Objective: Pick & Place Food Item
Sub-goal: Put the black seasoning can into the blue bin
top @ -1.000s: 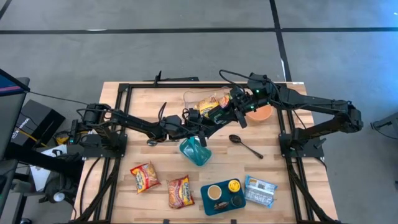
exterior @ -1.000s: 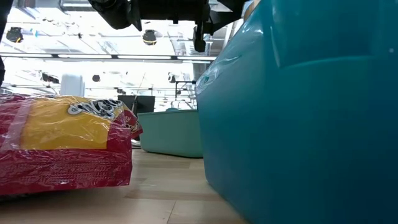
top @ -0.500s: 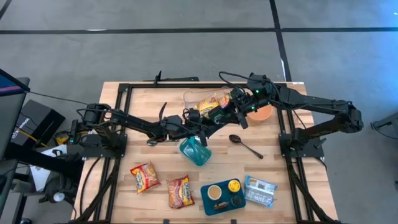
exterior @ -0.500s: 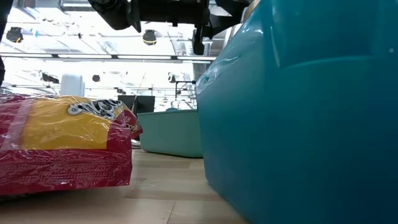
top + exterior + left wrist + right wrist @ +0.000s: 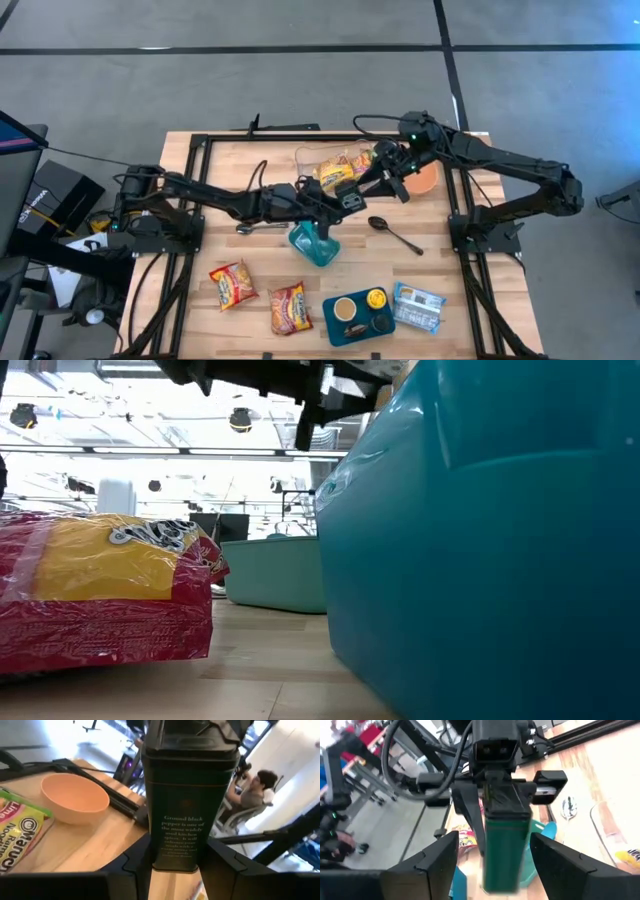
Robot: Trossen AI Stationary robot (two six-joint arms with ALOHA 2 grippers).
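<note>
A dark green tin of ground black pepper is in the air over the table's middle; it also shows in the right wrist view. My left gripper is shut on it. My right gripper faces it from the other side. It is open, with one finger on each side of the tin; I cannot tell if either touches it. My left gripper pinches the tin between its two fingers, on opposite sides near one end. The tin is upright, across the fingers. The fingers come from the table's left. The tin is lifted clear of the table.
A teal jug stands just below the grippers and shows farther back in the low view's middle. An orange bowl, a clear noodle bag, a black spoon, ramen packets and a blue food tray lie around.
My left gripper has gone down a little, still close to my right gripper. My right arm's wrist has drawn back a little toward the far edge.
</note>
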